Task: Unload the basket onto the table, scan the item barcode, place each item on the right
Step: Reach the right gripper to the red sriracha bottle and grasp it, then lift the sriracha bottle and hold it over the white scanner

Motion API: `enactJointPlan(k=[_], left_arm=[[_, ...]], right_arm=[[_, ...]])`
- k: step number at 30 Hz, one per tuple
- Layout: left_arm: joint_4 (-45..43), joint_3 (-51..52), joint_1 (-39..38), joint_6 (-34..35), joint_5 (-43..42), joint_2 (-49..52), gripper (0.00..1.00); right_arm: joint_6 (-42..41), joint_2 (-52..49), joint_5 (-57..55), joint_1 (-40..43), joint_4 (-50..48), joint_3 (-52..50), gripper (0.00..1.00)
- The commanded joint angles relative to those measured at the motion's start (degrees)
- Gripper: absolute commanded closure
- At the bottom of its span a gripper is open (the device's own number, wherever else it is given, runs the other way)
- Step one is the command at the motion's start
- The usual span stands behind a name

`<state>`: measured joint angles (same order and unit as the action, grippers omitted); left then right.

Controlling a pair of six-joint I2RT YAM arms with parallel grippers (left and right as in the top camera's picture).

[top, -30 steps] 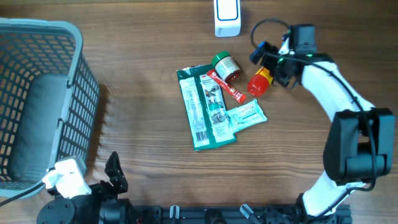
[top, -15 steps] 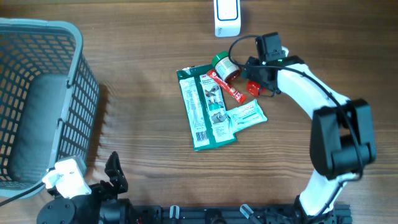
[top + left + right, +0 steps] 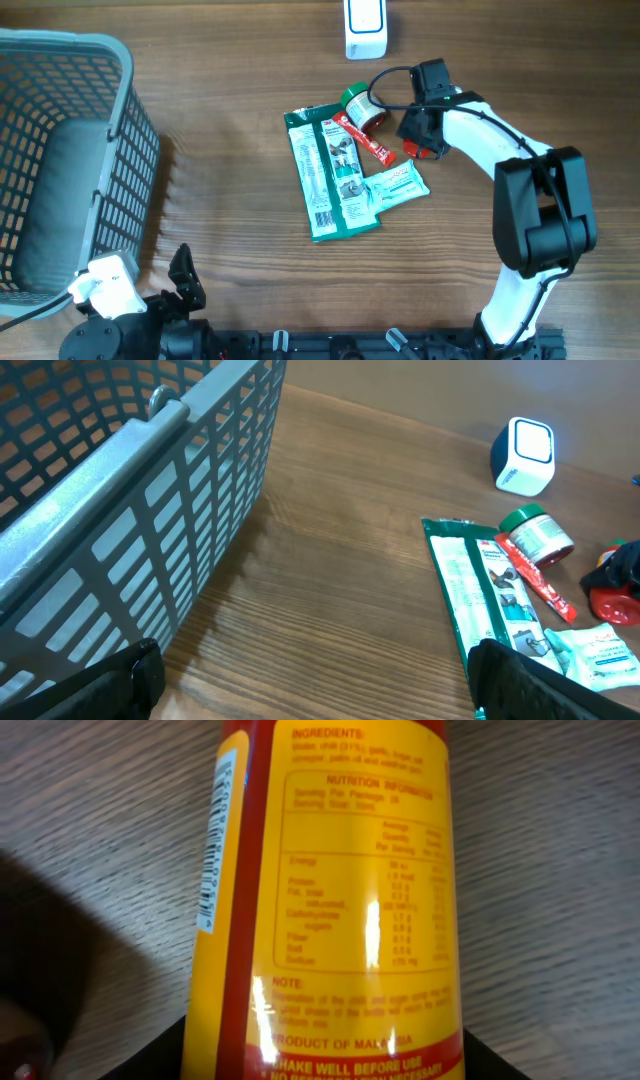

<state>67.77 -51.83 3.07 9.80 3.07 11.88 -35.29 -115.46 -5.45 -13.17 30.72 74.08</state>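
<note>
The yellow-and-red bottle [image 3: 330, 900] is seen lying on the table [image 3: 230, 150] beside a green-lidded jar [image 3: 362, 107], under the right end effector [image 3: 418, 140], which now grips it, while the left end effector [image 3: 315, 672] is spread and empty.

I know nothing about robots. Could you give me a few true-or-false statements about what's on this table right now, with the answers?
1. A barcode shows on the side of the yellow bottle. True.
2. The yellow bottle lies inside the basket. False: it lies on the table, under the right gripper.
3. The left gripper is open and holds nothing. True.
4. The green-lidded jar sits on top of the white box. False: it lies on the table apart from the box, touching the red sachet.
5. The basket stands on the robot's left side. True.
</note>
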Motion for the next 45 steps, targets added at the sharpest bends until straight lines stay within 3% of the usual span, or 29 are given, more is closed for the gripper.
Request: enactJointPlan(k=[1, 5, 8, 10, 17, 23, 27, 31, 35, 39, 45], left_arm=[[-0.1, -0.1, -0.2, 0.3, -0.5, -0.3, 0.0], [-0.1, -0.1, -0.2, 0.3, -0.5, -0.3, 0.0], [-0.1, -0.1, -0.2, 0.3, -0.5, -0.3, 0.0], [-0.1, -0.1, -0.2, 0.3, -0.5, -0.3, 0.0], [-0.1, -0.1, -0.2, 0.3, -0.5, -0.3, 0.0], [-0.1, -0.1, -0.2, 0.3, -0.5, -0.3, 0.0], [-0.1, -0.1, -0.2, 0.3, -0.5, -0.3, 0.0], [-0.1, -0.1, -0.2, 0.3, -0.5, -0.3, 0.0], [-0.1, -0.1, -0.2, 0.3, -0.5, -0.3, 0.0], [-0.1, -0.1, -0.2, 0.3, -0.5, -0.3, 0.0], [-0.1, -0.1, -0.2, 0.3, -0.5, -0.3, 0.0]], right_arm=[[6.4, 0.2, 8.6, -0.1, 0.2, 1.2, 0.5], [17.1, 7.8, 17.2, 0.9, 3.3, 1.7, 0.56], [20.1, 14.6, 19.0, 3.1, 7.4, 1.7, 0.56], [24.1, 18.6, 26.1, 4.8, 9.2, 1.7, 0.57], [48.9, 24.4, 68.5, 8.5, 15.3, 1.7, 0.58], [52.1, 24.1, 76.2, 8.5, 17.4, 1.6, 0.61], [52.2, 24.1, 73.2, 8.5, 17.6, 1.6, 0.61], [52.2, 24.1, 65.3, 8.5, 17.0, 1.6, 0.52], [52.2, 24.1, 63.9, 8.5, 14.0, 1.6, 0.52], [52.2, 24.1, 55.6, 8.5, 7.1, 1.6, 0.57], [52.5, 23.7, 36.0, 7.6, -8.0, 1.6, 0.57]])
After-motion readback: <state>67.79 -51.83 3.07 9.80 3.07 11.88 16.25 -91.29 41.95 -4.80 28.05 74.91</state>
